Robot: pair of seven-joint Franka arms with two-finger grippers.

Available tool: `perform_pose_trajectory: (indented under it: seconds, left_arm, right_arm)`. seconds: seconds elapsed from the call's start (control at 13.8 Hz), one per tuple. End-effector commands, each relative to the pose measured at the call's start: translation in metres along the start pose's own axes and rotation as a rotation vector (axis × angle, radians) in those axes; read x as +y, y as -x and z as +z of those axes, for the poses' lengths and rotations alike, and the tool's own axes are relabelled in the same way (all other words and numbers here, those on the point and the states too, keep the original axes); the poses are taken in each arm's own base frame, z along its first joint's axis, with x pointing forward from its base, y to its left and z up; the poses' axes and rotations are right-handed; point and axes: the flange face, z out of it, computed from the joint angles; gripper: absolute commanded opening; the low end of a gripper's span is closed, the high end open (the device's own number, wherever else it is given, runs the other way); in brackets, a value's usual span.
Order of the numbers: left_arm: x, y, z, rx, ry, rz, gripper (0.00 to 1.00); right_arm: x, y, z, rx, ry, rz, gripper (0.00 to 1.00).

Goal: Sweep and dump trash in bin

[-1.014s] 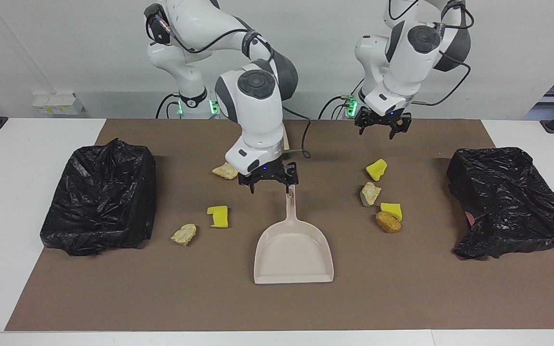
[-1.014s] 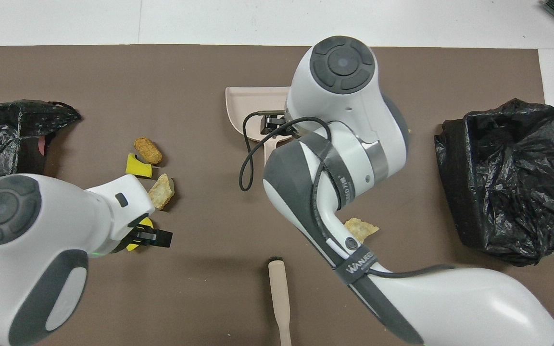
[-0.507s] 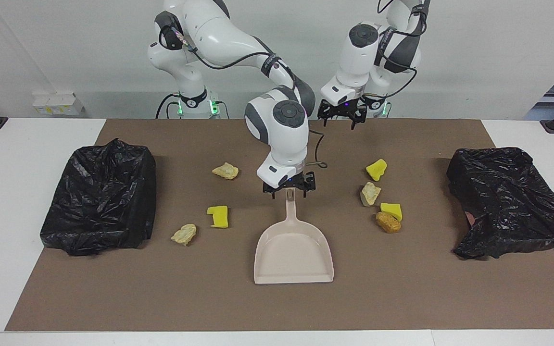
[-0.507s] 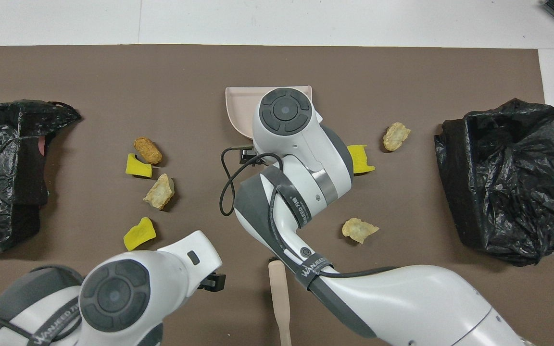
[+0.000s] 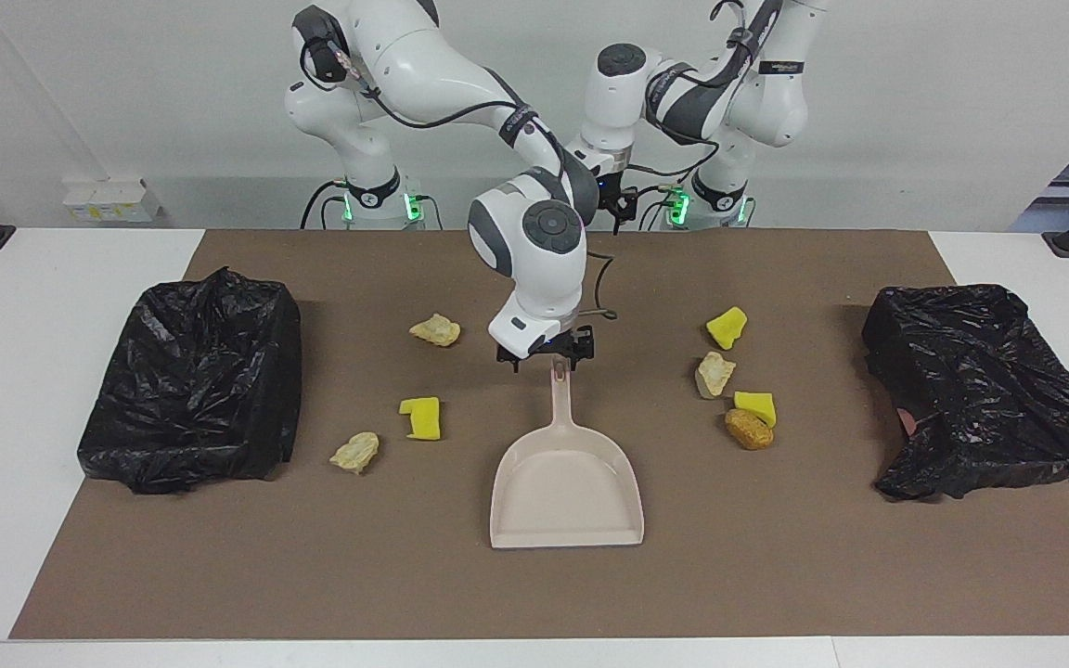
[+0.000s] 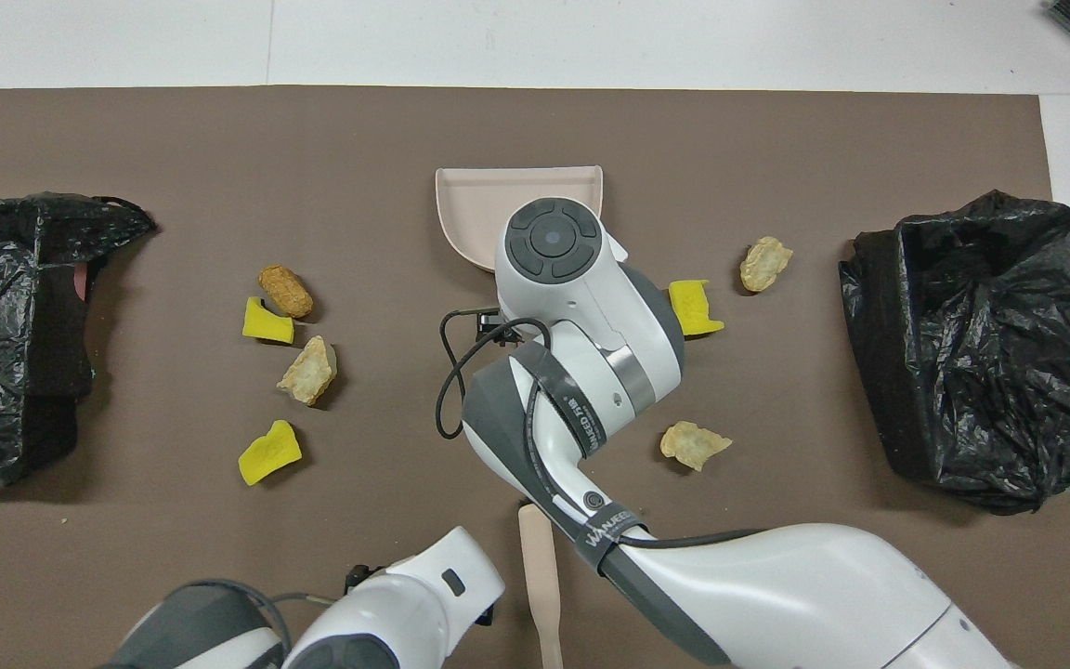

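Note:
Several scraps of trash lie on the brown mat [image 5: 776, 557]: yellow sponge chunks [image 5: 421, 417] [image 5: 727, 327] [image 5: 755, 405] and tan or brown lumps [image 5: 435, 329] [image 5: 355, 452] [image 5: 714, 373] [image 5: 749, 429]. A beige dustpan [image 5: 567, 487] [image 6: 479, 200] lies mid-mat, its handle pointing toward the robots. My right gripper [image 5: 546, 360] hangs open just over the handle's end, a finger on each side. My left gripper [image 5: 618, 202] is open and empty above the mat's robot-side edge, partly hidden by the right arm. Two bins lined with black bags [image 5: 191, 380] [image 5: 980, 390] stand at the mat's ends.
A beige brush [image 6: 540, 576] lies at the mat's robot-side edge, nearer to the robots than the dustpan; my right arm hides it in the facing view. White table [image 5: 33, 325] borders the mat. Bare mat stretches from the dustpan's mouth away from the robots.
My left arm has swung away from the trash at its end of the table, back to the mat's robot-side edge near the brush. My right gripper has shifted over the dustpan handle's end.

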Motion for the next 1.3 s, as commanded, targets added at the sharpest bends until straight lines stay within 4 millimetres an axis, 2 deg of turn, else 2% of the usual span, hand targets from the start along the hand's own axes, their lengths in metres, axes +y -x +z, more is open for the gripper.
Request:
perform_pose_trajectory:
  seconds: [0.0, 0.07, 0.14, 0.29, 0.51, 0.58, 0.72, 0.87, 0.94, 1.09, 1.23]
  left_arm:
    - [0.033, 0.03, 0.016, 0.002, 0.023, -0.056, 1.0]
    - [0.038, 0.036, 0.019, -0.003, 0.018, -0.054, 1.0]
    - [0.045, 0.044, 0.024, -0.008, 0.011, -0.055, 1.0]
    - [0.053, 0.054, 0.031, -0.011, 0.008, -0.085, 1.0]
    - [0.064, 0.056, 0.035, -0.043, 0.025, -0.107, 1.0]
    - [0.067, 0.056, 0.034, -0.044, 0.034, -0.105, 1.0]
    - [0.078, 0.05, 0.033, -0.036, 0.049, -0.091, 1.0]
    - [0.085, 0.044, 0.038, -0.04, 0.038, -0.075, 1.0]
    - [0.086, 0.043, 0.044, -0.044, 0.029, -0.063, 1.0]
    - [0.089, 0.042, 0.058, -0.053, 0.008, -0.054, 1.0]
    - [0.089, 0.043, 0.056, -0.063, -0.006, -0.044, 0.99]
  right_arm:
    - [0.001, 0.007, 0.012, 0.015, -0.026, -0.004, 1.0]
    - [0.003, 0.005, 0.013, 0.021, -0.029, -0.001, 1.0]
    - [0.003, 0.004, 0.014, 0.019, -0.035, 0.004, 0.93]
    - [0.002, 0.004, 0.013, 0.018, -0.053, 0.013, 0.71]
    - [0.004, 0.002, 0.013, 0.015, -0.053, 0.018, 0.1]
    - [0.008, 0.0, 0.013, 0.012, -0.05, 0.022, 0.0]
    - [0.008, -0.001, 0.007, 0.017, -0.051, 0.021, 0.0]
    - [0.017, -0.005, -0.008, 0.036, -0.054, -0.013, 0.0]
    - [0.021, -0.005, -0.021, 0.054, -0.064, -0.05, 0.0]
    - [0.037, -0.009, -0.039, 0.077, -0.068, -0.116, 0.0]
    - [0.055, -0.013, -0.05, 0.074, -0.059, -0.201, 0.0]
